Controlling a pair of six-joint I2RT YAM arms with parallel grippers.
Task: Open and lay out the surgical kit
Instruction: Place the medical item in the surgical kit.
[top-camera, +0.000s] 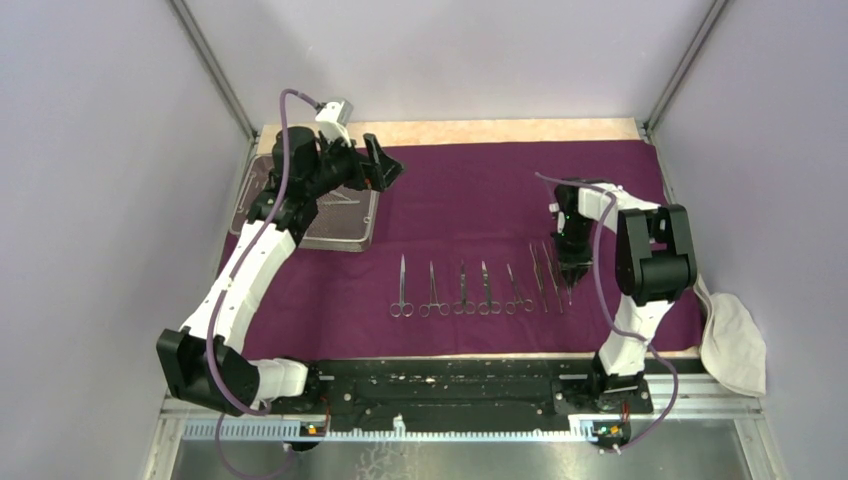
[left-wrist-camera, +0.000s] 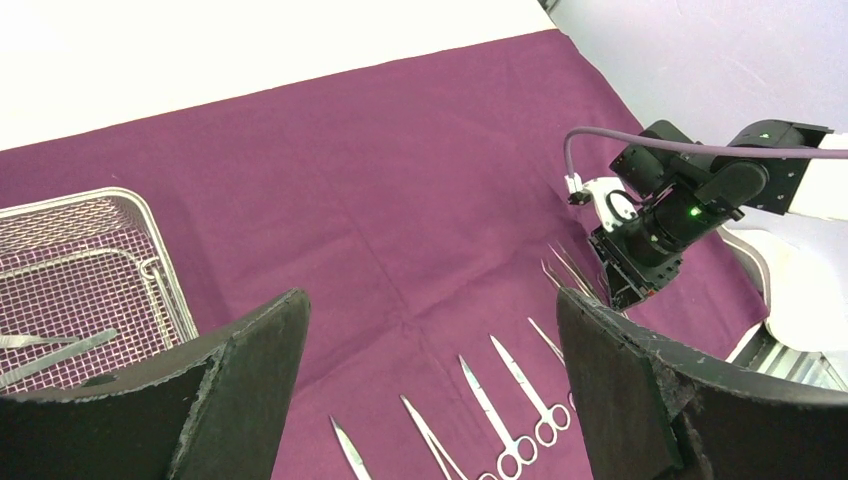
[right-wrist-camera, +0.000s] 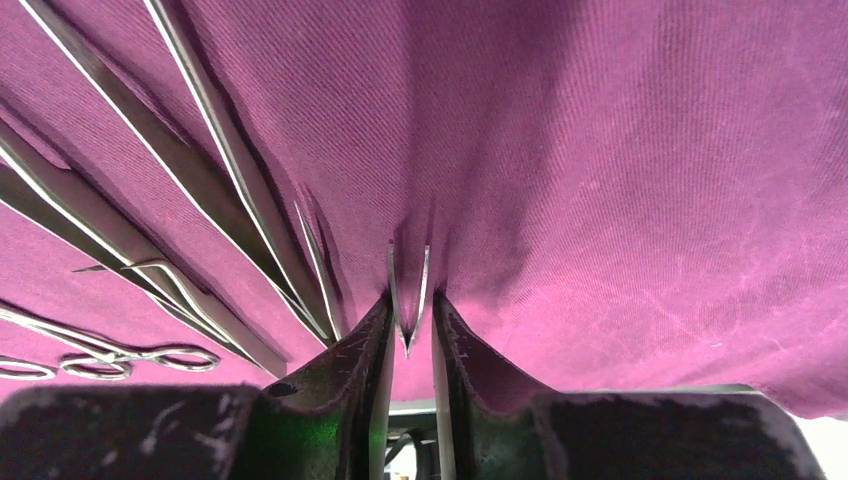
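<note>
Tweezers (right-wrist-camera: 408, 348) sit between the narrowly parted right fingers (right-wrist-camera: 340, 390); whether clamped, cannot tell; left fingers (left-wrist-camera: 250, 370) spread wide.

The left arm (top-camera: 245, 270) stretched far forward, and the left gripper (left-wrist-camera: 430, 300) hung raised with jaws spread wide. The right arm (top-camera: 645, 255) bent sharply; the right gripper (right-wrist-camera: 410, 310) pointed down, jaws narrowly apart, possibly pinching.

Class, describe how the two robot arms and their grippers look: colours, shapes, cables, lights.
Both the left arm and right arm have white links between chunky black joints. A lavender cable loops along each. The left gripper and right gripper have broad, flat black fingers with scuffed edges. A green light glows at the right wrist.
</note>
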